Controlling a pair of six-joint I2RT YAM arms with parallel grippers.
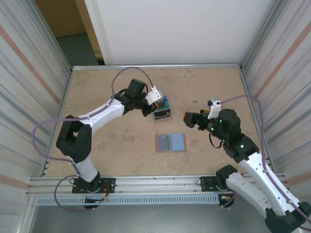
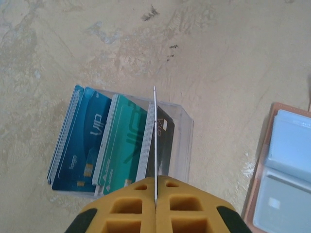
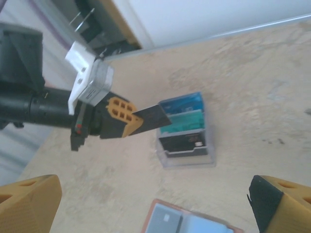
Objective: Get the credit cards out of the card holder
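**Unloading stage, judged late.** I am keeping my left pincer [image 2: 155,187] clamped on a dark credit card [image 2: 155,131], edge-on and upright, directly above the clear plastic stand [image 2: 183,145]. The card is hovering over the slots and, as far as I can judge, is not yet seated. In the stand, a blue card [image 2: 80,141], a teal-green card [image 2: 124,141] and another dark card [image 2: 165,138] are already standing side by side. My right pincer [image 1: 190,119] is hanging to the right of the stand, apart from it, with its jaws wide apart and gripping nothing. The card holder [image 1: 170,142] is lying open and flat near the middle of the table [image 1: 107,160], on the near-edge side of the stand (one pale pocket is showing a chip-like mark, so a card may be left inside; I cannot tell). Judged outstanding: seating this card, then checking the pockets.
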